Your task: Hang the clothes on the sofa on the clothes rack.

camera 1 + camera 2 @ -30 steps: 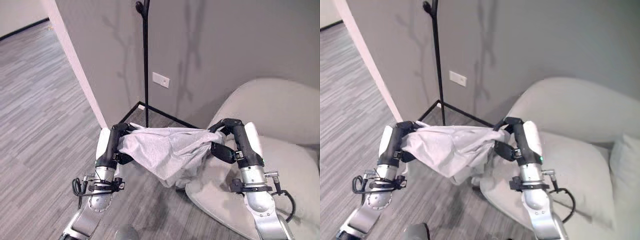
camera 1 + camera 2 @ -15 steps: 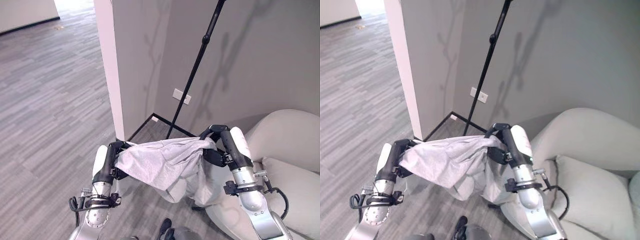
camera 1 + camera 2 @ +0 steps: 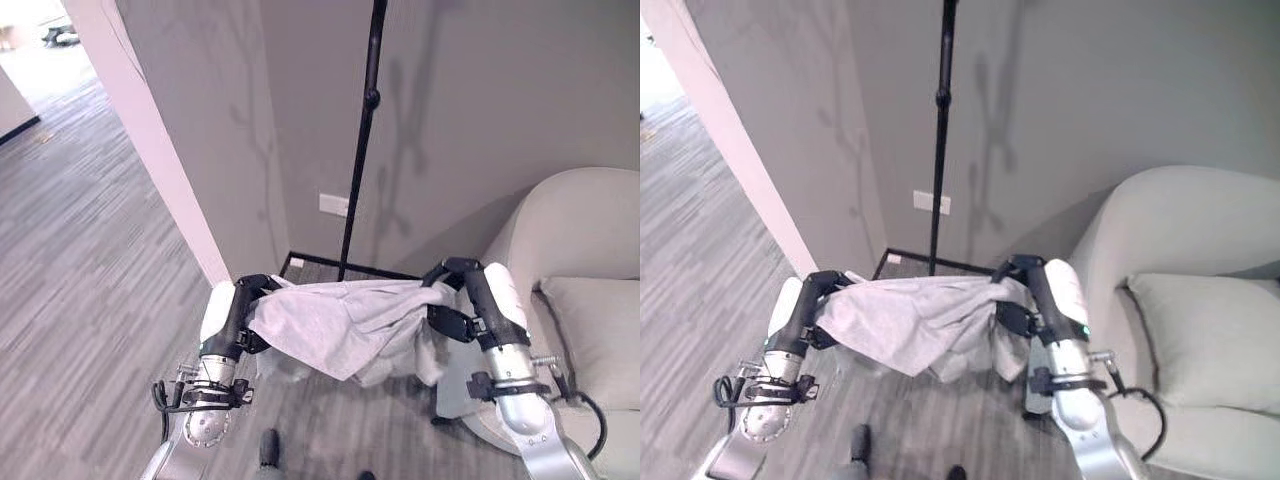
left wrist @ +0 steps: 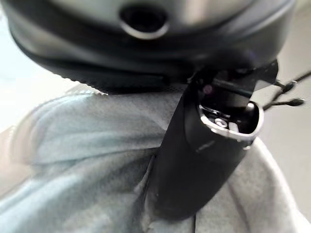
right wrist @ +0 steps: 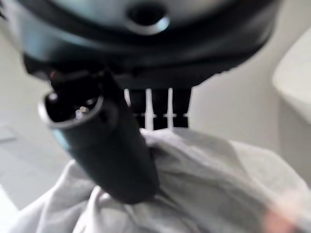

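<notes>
A light grey garment [image 3: 340,325] hangs stretched between my two hands at about waist height, sagging in the middle. My left hand [image 3: 245,300] is shut on its left end, with the thumb [image 4: 194,160] pressed into the cloth [image 4: 87,145]. My right hand [image 3: 455,285] is shut on the right end, where its thumb [image 5: 107,150] pins the fabric [image 5: 204,179]. The black clothes rack pole [image 3: 360,170] rises straight ahead just beyond the garment, against the grey wall. Its top runs out of view.
Black skirting runs along the foot of the wall. A pale sofa [image 3: 580,230] with a cushion [image 3: 600,330] stands close on my right. A wall corner [image 3: 150,140] juts out on the left, with open wood floor beyond it.
The whole picture has shifted, so the camera moved: the pole now stands upright near the middle and the sofa sits further right. Both hands still hold the garment stretched between them.
</notes>
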Controlling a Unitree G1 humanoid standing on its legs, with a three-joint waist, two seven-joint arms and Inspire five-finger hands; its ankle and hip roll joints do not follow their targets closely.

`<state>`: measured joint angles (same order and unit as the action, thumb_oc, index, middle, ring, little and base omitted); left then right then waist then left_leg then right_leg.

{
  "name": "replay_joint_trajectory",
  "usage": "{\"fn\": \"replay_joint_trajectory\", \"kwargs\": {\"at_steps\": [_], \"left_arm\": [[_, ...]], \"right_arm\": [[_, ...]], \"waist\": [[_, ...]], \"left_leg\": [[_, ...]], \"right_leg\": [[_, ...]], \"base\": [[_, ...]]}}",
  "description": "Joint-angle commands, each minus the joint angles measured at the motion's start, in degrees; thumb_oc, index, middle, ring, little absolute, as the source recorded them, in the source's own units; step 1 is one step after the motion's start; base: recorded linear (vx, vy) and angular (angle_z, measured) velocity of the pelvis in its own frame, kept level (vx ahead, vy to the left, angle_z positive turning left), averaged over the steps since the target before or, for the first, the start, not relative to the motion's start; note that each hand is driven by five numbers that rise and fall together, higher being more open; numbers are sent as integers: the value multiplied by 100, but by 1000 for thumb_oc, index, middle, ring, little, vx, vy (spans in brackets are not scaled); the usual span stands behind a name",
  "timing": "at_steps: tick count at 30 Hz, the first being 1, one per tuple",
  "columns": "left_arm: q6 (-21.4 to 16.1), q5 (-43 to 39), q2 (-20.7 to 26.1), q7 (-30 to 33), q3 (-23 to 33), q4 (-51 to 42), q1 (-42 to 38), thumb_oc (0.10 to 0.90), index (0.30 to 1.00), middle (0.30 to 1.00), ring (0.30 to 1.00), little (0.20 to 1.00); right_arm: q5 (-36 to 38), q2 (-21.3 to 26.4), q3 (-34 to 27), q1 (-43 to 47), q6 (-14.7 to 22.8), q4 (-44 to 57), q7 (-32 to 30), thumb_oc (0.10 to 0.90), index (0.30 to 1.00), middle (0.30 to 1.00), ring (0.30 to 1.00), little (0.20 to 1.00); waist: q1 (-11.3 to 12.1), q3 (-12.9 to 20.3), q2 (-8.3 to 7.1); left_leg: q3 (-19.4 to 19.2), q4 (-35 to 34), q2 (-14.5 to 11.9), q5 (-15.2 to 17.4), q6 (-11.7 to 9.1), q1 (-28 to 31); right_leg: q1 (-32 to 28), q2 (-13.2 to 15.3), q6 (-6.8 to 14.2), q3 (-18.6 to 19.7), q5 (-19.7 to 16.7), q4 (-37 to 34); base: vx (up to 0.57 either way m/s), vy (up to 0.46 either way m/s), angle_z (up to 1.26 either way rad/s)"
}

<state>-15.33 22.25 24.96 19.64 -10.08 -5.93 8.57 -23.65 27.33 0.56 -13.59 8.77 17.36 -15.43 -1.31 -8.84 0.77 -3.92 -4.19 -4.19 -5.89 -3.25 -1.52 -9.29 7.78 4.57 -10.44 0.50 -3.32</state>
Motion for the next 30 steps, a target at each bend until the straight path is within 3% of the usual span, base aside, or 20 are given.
{"fn": "replay_joint_trajectory", "kwargs": {"at_steps": [1, 2, 3, 4, 5, 6, 8, 9, 12, 14, 15, 16, 19, 20, 22, 24, 30], "left_arm": [[-5, 258, 669, 1428, 1776, -452, -631, 400, 300, 300, 300, 300], [2, 276, 675, 1449, 1775, -439, -667, 400, 300, 300, 300, 300], [120, 476, 770, 1616, 1874, -448, -1105, 400, 300, 300, 300, 300], [125, 486, 773, 1626, 1873, -434, -1142, 400, 300, 300, 300, 300], [181, 566, 826, 1765, 1826, -422, -1478, 400, 300, 300, 300, 300], [207, 602, 886, 1817, 1797, -407, -1648, 400, 300, 300, 300, 300], [241, 629, 933, 1867, 1755, -355, -1871, 400, 300, 300, 300, 300], [295, 696, 985, 1912, 1719, -386, -2118, 400, 300, 300, 300, 300], [324, 739, 988, 1991, 1700, -442, -2385, 400, 300, 300, 300, 300], [325, 794, 1042, 2001, 1634, -440, -2701, 400, 300, 300, 300, 300], [318, 829, 1070, 2062, 1549, -412, -2995, 400, 300, 300, 300, 300], [335, 847, 1060, 2122, 1535, -390, -3135, 400, 300, 300, 300, 300], [344, 964, 1051, 2187, 1477, -384, -3329, 400, 300, 300, 300, 300], [405, 1032, 1085, 2193, 1546, -393, -3374, 400, 300, 300, 300, 300], [442, 1107, 1118, 2180, 1575, -420, -3408, 400, 300, 300, 300, 300], [478, 1066, 1211, 2213, 1636, -355, -3516, 400, 300, 300, 300, 300], [801, 1094, 1667, 2438, 1395, 456, -4436, 400, 300, 300, 300, 300]], "right_arm": [[-673, 324, -1603, 801, -501, 85, -1339, 400, 300, 300, 300, 300], [-694, 305, -1605, 829, -520, 100, -1337, 400, 300, 300, 300, 300], [-949, 295, -1657, 1039, -669, 161, -1441, 400, 300, 300, 300, 300], [-961, 288, -1661, 1068, -681, 166, -1439, 400, 300, 300, 300, 300], [-1265, 402, -1693, 1343, -842, 198, -1613, 400, 300, 300, 300, 300], [-1353, 435, -1699, 1503, -908, 231, -1678, 400, 300, 300, 300, 300], [-1458, 484, -1705, 1717, -1000, 231, -1784, 400, 300, 300, 300, 300], [-1596, 503, -1710, 2005, -1107, 255, -1948, 400, 300, 300, 300, 300], [-1667, 478, -1746, 2329, -1207, 329, -2104, 400, 300, 300, 300, 300], [-1808, 582, -1802, 2650, -1354, 312, -2206, 400, 300, 300, 300, 300], [-1911, 698, -1801, 2851, -1490, 223, -2346, 400, 300, 300, 300, 300], [-1993, 761, -1821, 2930, -1545, 217, -2428, 400, 300, 300, 300, 300], [-2312, 973, -1808, 3078, -1647, 228, -2459, 400, 300, 300, 300, 300], [-2282, 990, -1895, 3049, -1631, 322, -2366, 400, 300, 300, 300, 300], [-2365, 1011, -1921, 3096, -1603, 475, -2347, 400, 300, 300, 300, 300], [-2373, 1245, -1869, 3327, -1469, 547, -2291, 400, 300, 300, 300, 300], [-2112, 1901, -1589, 3963, -1350, 116, -2442, 400, 300, 300, 300, 300]], "waist": [[127, 618, -144], [154, 585, -161], [98, 592, -161], [113, 558, -168], [54, 491, -146], [28, 448, -103], [12, 365, -65], [5, 419, -17], [-11, 425, -89], [-34, 444, -121], [-76, 472, -148], [-113, 479, -181], [-124, 511, -226], [-128, 569, -271], [-100, 701, -363], [-102, 892, -356], [-168, 1064, -172]], "left_leg": [[-95, -48, 87, 719, 76, 567], [-130, -55, 104, 679, 98, 556], [-180, -68, 245, 849, 257, 785], [-200, -71, 256, 811, 274, 768], [-281, -70, 357, 960, 433, 991], [-328, -77, 381, 949, 513, 1063], [-379, -74, 410, 1003, 586, 1150], [-529, -81, 443, 1125, 635, 1328], [-614, -81, 523, 1243, 612, 1406], [-607, -81, 458, 1286, 508, 1382], [-552, -81, 365, 1357, 373, 1393], [-524, -81, 322, 1351, 300, 1408], [-539, -81, 241, 1424, 190, 1479], [-546, -81, 237, 1486, 155, 1533], [-556, -81, 203, 1526, 102, 1647], [-590, -81, -76, 1453, -29, 1694], [-637, -17, -609, 1127, -346, 1588]], "right_leg": [[310, 263, 274, -27, 343, 742], [379, 288, 282, 15, 347, 823], [609, 374, 367, 101, 325, 1553], [667, 388, 371, 126, 312, 1617], [948, 562, 468, 128, -11, 2517], [1114, 593, 447, 82, -198, 2908], [1335, 665, 457, 0, -225, 3442], [1489, 901, 463, -393, -366, 3751], [1570, 1147, 480, -680, -353, 3486], [1561, 1212, 482, -816, -345, 2694], [1574, 1218, 572, -671, -407, 1853], [1611, 1247, 616, -554, -609, 1452], [1547, 1276, 768, -361, -987, 769], [1429, 1254, 779, -284, -951, 521], [1297, 1155, 812, -304, -1059, 446], [1142, 854, 761, -366, -897, 269], [888, 294, 552, -470, -648, -135]], "base": [[154, 283, -36], [175, 284, -25], [62, 184, -33], [166, 345, -46], [42, 265, -30], [84, 342, -17], [38, 187, -24], [94, 137, -17], [82, 4, -12], [110, -200, -4], [188, -317, 6], [166, -241, 0], [173, -142, -6], [260, -173, -4], [264, -179, -2], [269, -263, 0], [146, -181, -12]]}}
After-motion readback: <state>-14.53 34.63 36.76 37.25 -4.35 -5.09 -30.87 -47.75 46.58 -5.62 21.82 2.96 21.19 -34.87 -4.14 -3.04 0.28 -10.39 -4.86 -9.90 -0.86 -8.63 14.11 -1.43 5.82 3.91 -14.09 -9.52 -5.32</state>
